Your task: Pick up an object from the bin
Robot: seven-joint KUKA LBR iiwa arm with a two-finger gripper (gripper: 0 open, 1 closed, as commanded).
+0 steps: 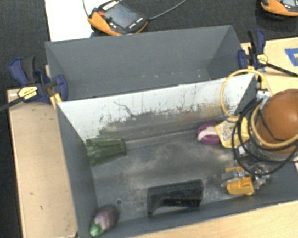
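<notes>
Your arm comes in from the right, claw (239, 178) low at the grey bin's (146, 60) right front; you cannot tell how open it is. Nearest lie a black block (174, 197) and a purple-white thing (209, 134).

We look down on the grey metal bin (161, 161) from above, tilted slightly to one side, the whole bin within our frame, the arm (283, 119) entering from our right
</notes>
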